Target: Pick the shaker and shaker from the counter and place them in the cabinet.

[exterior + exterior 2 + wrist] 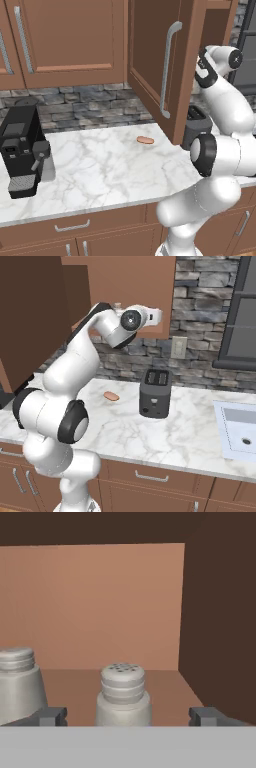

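Standing inside the cabinet (150, 55), both shakers rest upright on its shelf (165, 684): one shaker (123, 694) between my released fingers (52, 716), its twin (17, 684) just beside. No shaker remains on the desk (110, 160); I judge only withdrawing is left.

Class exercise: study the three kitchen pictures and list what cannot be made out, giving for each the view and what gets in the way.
- Hand view: the middle shaker's base, behind the bottom band.
- Hand view: the left shaker, cut by the left edge.
- Hand view: whether the open pincer's fingertips touch either shaker.
- Left base view: the cabinet's inside, hidden by its open door.
- Right base view: the sink, cut by the right edge.
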